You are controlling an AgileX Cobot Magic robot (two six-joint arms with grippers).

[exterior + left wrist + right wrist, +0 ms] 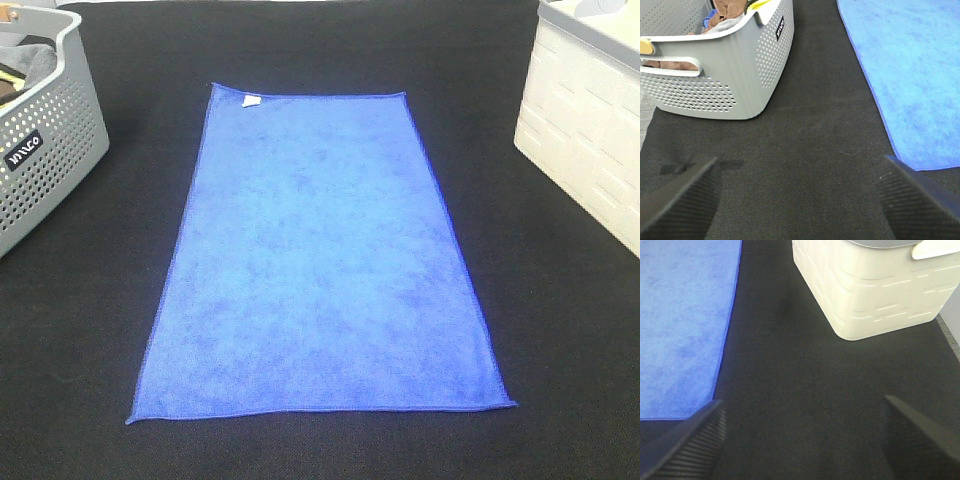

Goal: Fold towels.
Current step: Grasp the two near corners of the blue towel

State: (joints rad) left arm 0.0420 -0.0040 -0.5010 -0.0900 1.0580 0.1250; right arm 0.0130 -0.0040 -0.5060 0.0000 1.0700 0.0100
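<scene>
A royal-blue towel [318, 260] lies flat and fully spread on the black mat, long side running from near to far, with a small white tag [249, 100] at its far left corner. Neither gripper shows in the exterior high view. In the left wrist view my left gripper [800, 200] is open and empty over bare mat, with the towel's left edge [910, 75] beside it. In the right wrist view my right gripper [802, 440] is open and empty over bare mat, with the towel's right edge [685, 325] beside it.
A grey perforated basket [40, 150] holding cloths stands at the far left; it also shows in the left wrist view [725, 75]. A cream ribbed bin [590, 130] stands at the far right, also in the right wrist view [875, 290]. Black mat [320, 450] surrounds the towel.
</scene>
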